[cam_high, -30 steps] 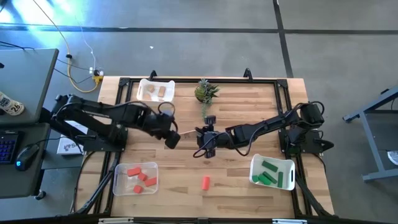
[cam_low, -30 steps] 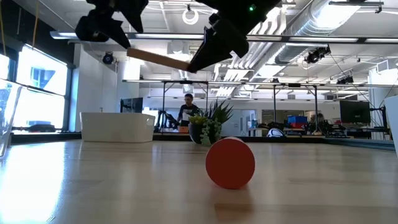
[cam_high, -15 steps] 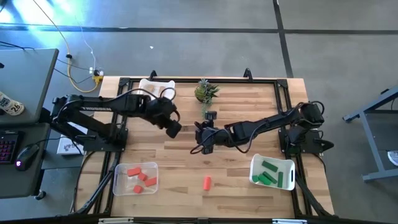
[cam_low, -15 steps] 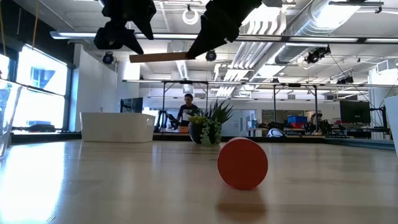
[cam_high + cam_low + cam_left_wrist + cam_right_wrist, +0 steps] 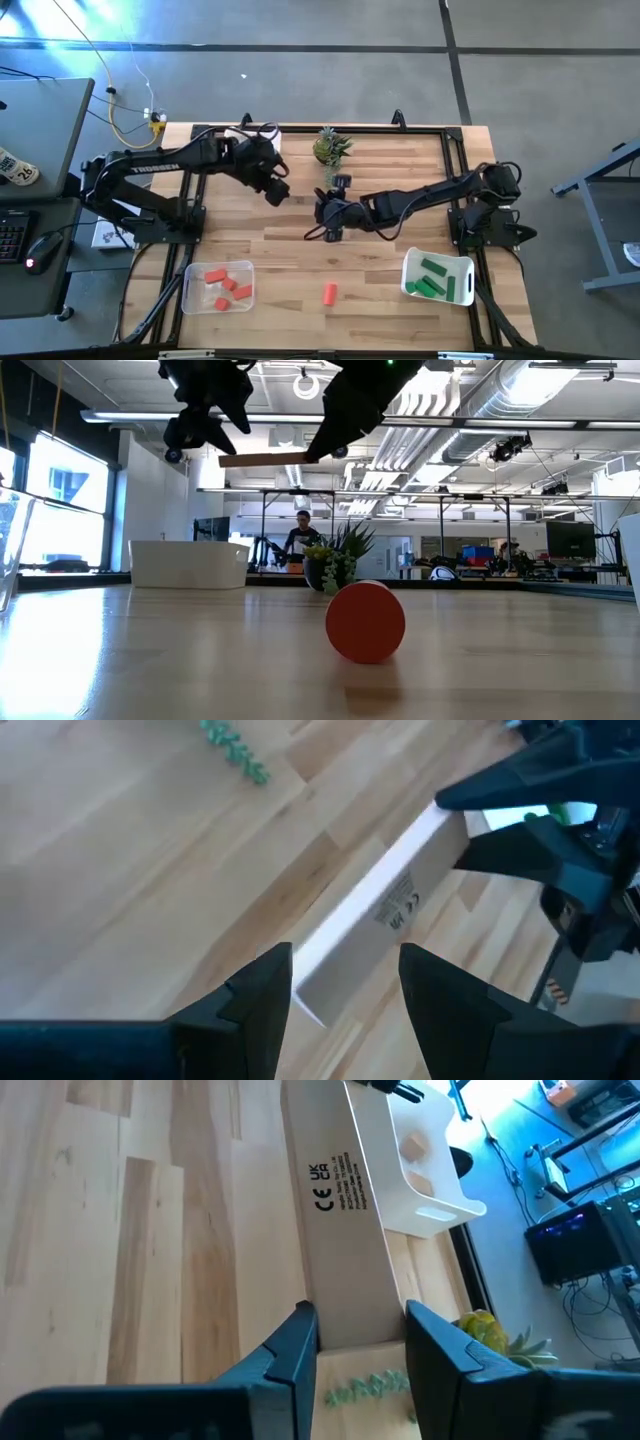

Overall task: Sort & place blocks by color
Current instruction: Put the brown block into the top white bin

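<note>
Tan bar (image 5: 268,458) held at one end above bench centre: right gripper clamps it, left gripper (image 5: 277,192) is open near the other end. I see it level now, nearer the far edge than before. Red block (image 5: 331,292) rolled slightly.

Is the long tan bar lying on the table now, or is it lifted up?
Lifted up. In the low view the tan bar hangs level, high above the table, with the left gripper and right gripper at its ends.
</note>
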`<state>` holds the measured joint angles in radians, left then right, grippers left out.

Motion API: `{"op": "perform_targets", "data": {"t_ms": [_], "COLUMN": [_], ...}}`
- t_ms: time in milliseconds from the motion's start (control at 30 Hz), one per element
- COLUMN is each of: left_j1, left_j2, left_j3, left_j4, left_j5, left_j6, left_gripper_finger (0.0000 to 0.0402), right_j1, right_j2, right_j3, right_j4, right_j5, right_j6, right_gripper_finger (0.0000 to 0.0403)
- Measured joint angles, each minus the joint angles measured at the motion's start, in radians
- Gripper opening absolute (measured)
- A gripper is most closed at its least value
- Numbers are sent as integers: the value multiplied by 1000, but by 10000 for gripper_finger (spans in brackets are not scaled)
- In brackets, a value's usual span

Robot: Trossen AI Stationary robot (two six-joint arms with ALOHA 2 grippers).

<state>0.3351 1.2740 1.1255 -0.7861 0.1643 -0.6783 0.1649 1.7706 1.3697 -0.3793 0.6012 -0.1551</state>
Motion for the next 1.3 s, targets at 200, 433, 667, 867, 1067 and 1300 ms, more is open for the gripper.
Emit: {"op": "perform_targets", "data": {"t_ms": [200, 433, 667, 867, 1067, 1300], "left_j1": [61, 162, 253, 296, 324, 353], "left_j2": [0, 0, 0, 0, 1, 1], "left_j3": [0, 0, 0, 0, 0, 0], "left_j4": [-10, -10, -24, -36, -1, 8], "left_j5": [80, 180, 266, 297, 412, 523], "left_j6": [38, 92, 141, 151, 138, 132], "left_gripper_finger": [174, 174, 174, 174, 174, 174], "right_j1": [-15, -21, -21, -27, -53, -54], "right_j2": [0, 0, 0, -15, -16, -16], "right_j3": [0, 0, 0, -1, -1, -2], "right_j4": [-4, 7, 73, 141, 162, 234], "right_j5": [2, 18, 18, 37, 5, 8], "right_j6": [37, 47, 47, 30, 19, -3], "right_gripper_finger": [94, 94, 94, 94, 94, 94]}}
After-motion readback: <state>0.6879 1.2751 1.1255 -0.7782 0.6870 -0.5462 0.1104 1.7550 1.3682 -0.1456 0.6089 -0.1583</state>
